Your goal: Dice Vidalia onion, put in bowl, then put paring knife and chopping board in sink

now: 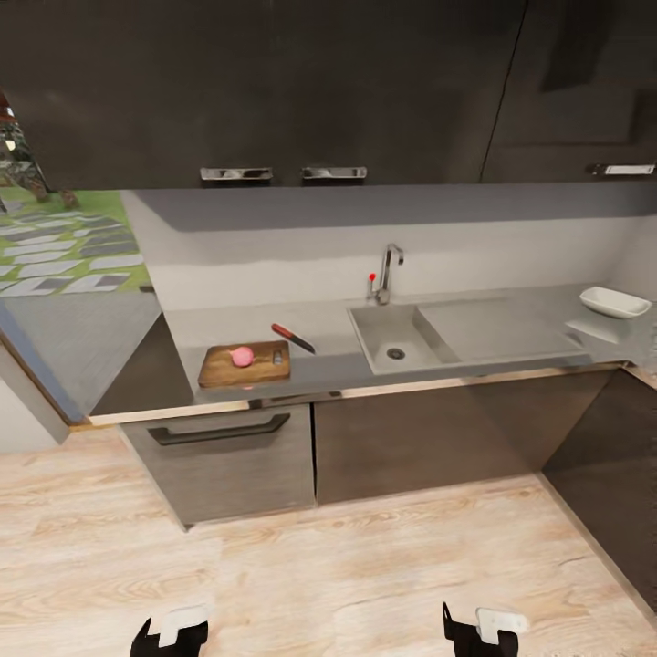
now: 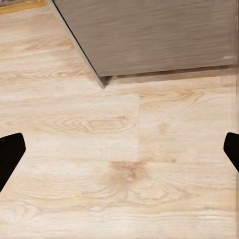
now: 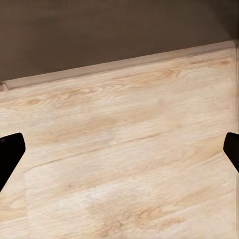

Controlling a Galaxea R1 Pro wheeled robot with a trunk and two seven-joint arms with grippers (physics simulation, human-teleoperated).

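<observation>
While the Vidalia onion already sits on the chopping board, the paring knife lies just beside the board's far right corner, its blade angled toward the sink. Both lie ahead and left, nearer the left gripper than the right gripper. Each hangs low over the wood floor, fingers spread wide and empty.

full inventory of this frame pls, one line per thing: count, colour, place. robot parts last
Vidalia onion: 1, pink-red, whole, on the chopping board.
chopping board: 1, brown wood, countertop, left of the sink.
paring knife: 1, red-brown handle, dark blade, on the countertop beside the board's far right corner.
sink: 1, matte grey, basin holds nothing.
tap: 1, chrome, red knob, behind the sink.
bowl: 1, white, countertop far right.
countertop: 1, grey slab.
cabinets: dark grey, above and below the countertop.
floor: light wood.
left hand: 1, black, open, low over the floor.
right hand: 1, black, open, low over the floor.
</observation>
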